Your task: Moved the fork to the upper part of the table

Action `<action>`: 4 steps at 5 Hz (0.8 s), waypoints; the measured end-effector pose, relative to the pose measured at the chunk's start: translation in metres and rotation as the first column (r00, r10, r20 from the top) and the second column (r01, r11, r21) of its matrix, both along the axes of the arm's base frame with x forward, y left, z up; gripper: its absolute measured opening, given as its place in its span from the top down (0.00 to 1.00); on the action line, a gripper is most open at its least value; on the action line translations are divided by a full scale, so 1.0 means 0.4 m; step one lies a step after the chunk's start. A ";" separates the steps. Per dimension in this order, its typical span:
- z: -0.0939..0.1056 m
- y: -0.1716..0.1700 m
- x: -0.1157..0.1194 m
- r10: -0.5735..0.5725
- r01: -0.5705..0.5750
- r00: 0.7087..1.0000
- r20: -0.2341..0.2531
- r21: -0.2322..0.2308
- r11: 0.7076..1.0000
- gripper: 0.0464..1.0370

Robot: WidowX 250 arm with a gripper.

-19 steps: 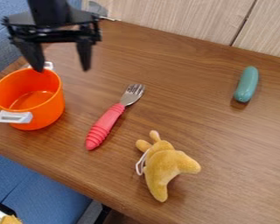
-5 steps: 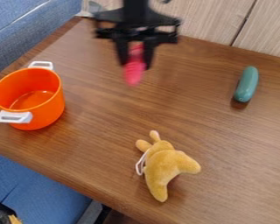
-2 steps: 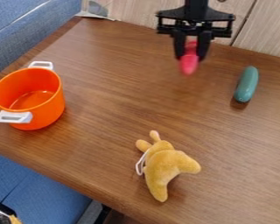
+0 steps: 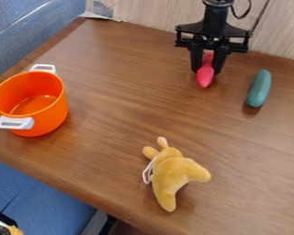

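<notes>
Camera view. The pincer (image 4: pixel 207 72) is over the upper part of the bench (image 4: pixel 125 92), near the far edge that runs along the wood panel (image 4: pixel 143 13). Its fingers are closed about the pink handle of the fork (image 4: pixel 204 77), one on each side. Grip looks sound, as far as this angle tells.

Progress: fork off to the upper part, so the carrying seems all but done. Left to do, by judgement: set it down if it is not down, open the fingers, lift clear. Whether the fork bears on the wood cannot be made out; the handle's end may be touching or just above it.

Fork relative to pincer: held between the fingers, rounded handle end jutting out below the tips, towards the near side of the bench. Metal head hidden behind the pincer. Handle looks tilted rather than flat, so a release from any height could let it tip or roll a little.

Neighbours: green oblong piece (image 4: pixel 258 89) near the fork, on the side of the bench's far right corner, apart from it. Orange pot (image 4: pixel 48 121) by the left edge, well apart. Yellow plush toy (image 4: pixel 177 172) towards the near edge, also well apart.
</notes>
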State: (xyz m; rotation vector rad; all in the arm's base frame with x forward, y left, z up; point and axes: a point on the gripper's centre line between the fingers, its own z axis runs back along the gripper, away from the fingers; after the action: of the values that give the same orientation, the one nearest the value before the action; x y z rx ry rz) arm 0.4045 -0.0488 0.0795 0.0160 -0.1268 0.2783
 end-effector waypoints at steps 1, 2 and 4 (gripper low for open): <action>-0.020 -0.003 -0.014 -0.022 0.022 1.000 -0.006 0.026 0.999 0.60; -0.024 -0.002 -0.023 -0.002 0.002 1.000 -0.011 0.027 1.000 0.32; -0.014 0.004 -0.037 0.018 -0.017 1.000 -0.024 0.037 0.999 0.04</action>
State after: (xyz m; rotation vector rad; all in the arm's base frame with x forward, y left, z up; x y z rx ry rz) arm 0.3895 -0.0471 0.0741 0.0566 -0.1079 0.2934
